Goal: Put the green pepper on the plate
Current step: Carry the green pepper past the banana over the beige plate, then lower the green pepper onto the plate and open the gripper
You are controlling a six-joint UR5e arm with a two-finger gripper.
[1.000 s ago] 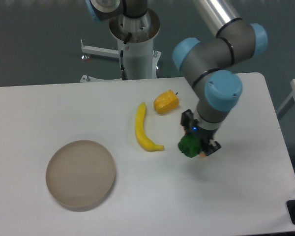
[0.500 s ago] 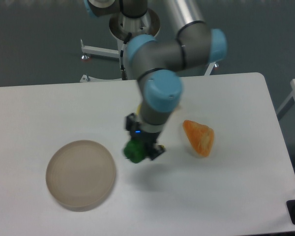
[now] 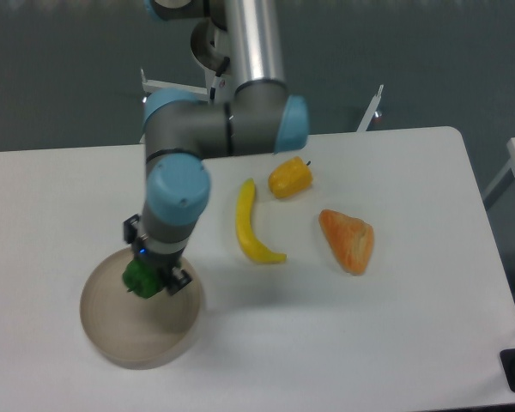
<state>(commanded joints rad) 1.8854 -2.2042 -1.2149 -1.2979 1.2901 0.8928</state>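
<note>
The green pepper [image 3: 138,279] is small, glossy and dark green. My gripper [image 3: 152,281] is shut on it and holds it over the upper middle of the plate [image 3: 112,330], a round beige-grey dish at the front left of the table. I cannot tell whether the pepper touches the plate's surface. The wrist hides the pepper's top.
A yellow banana [image 3: 250,225] lies right of the plate. A yellow-orange pepper [image 3: 290,177] sits behind it. An orange wedge-shaped object [image 3: 348,241] lies further right. The arm's base [image 3: 232,51] stands behind the table's back edge.
My gripper has carried the green pepper leftward from right of the banana, across the table, to above the plate. The orange wedge, earlier hidden by the arm, now shows.
</note>
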